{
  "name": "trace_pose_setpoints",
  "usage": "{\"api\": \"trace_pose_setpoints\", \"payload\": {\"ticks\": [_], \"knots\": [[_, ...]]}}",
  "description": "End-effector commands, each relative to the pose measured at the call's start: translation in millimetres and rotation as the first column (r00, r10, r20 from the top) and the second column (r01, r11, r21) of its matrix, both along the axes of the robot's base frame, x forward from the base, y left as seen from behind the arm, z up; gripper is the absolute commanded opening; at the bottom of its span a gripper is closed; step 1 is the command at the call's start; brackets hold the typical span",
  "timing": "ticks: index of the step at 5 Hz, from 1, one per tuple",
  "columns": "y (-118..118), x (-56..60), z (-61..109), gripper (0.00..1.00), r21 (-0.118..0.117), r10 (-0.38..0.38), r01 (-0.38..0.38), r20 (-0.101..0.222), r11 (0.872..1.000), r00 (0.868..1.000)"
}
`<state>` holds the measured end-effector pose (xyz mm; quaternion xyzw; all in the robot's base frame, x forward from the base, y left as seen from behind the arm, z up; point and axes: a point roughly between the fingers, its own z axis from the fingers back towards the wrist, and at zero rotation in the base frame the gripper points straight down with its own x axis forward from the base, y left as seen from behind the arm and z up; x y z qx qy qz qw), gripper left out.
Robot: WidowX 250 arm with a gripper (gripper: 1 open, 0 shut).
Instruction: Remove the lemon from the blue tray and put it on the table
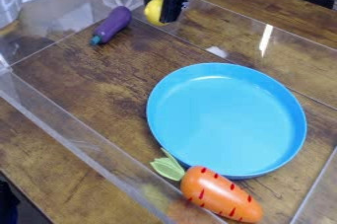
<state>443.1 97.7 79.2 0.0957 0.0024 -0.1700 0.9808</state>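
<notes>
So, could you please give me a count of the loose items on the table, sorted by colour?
Yellow: 1, the lemon
Purple: 1, the eggplant
Orange: 1, the carrot
Blue: 1, the tray
Total: 4

Gripper [166, 9] — arm above it cut by top edge; its fingers hide the lemon's [154, 10] right side, so grip unclear. Beside the lemon, eggplant's [112, 25] lower end visible.
</notes>
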Motion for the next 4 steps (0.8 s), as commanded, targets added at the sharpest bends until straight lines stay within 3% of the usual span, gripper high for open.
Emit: {"api": "trace_pose_setpoints", "payload": {"ticks": [1,4], "knots": [[4,0.4,37.4,0.0,0.02,-0.023,0.021,0.095,1.0,0.995],[14,0.3,-9.3,0.0,0.029,-0.067,0.066,0.055,0.997,0.996]]}}
